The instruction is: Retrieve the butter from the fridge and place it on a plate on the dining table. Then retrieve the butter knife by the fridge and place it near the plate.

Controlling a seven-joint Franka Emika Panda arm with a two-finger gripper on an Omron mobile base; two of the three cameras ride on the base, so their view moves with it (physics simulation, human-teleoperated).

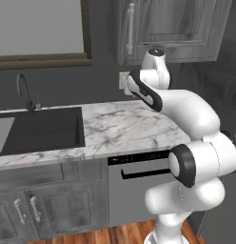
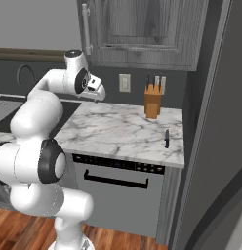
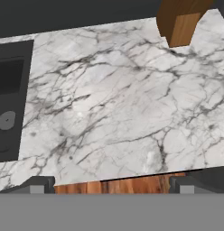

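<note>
The butter knife (image 2: 167, 138), slim and dark, lies on the marble counter (image 2: 118, 132) close to the counter's right end, beside the grey fridge (image 2: 215, 127). My gripper (image 2: 97, 92) hovers above the counter's left part, well left of the knife, pointing down. In the hand view my gripper (image 3: 111, 187) is open, its fingertips (image 3: 38, 186) wide apart over bare marble with nothing between them. The butter, the plate and the dining table are out of view.
A tan knife block (image 2: 152, 100) with dark-handled knives stands at the back of the counter near the wall. A black sink (image 1: 39, 131) with a faucet (image 1: 24, 93) lies to the left. Below the counter is a grey dishwasher (image 2: 118, 188); wall cabinets (image 2: 142, 29) hang above.
</note>
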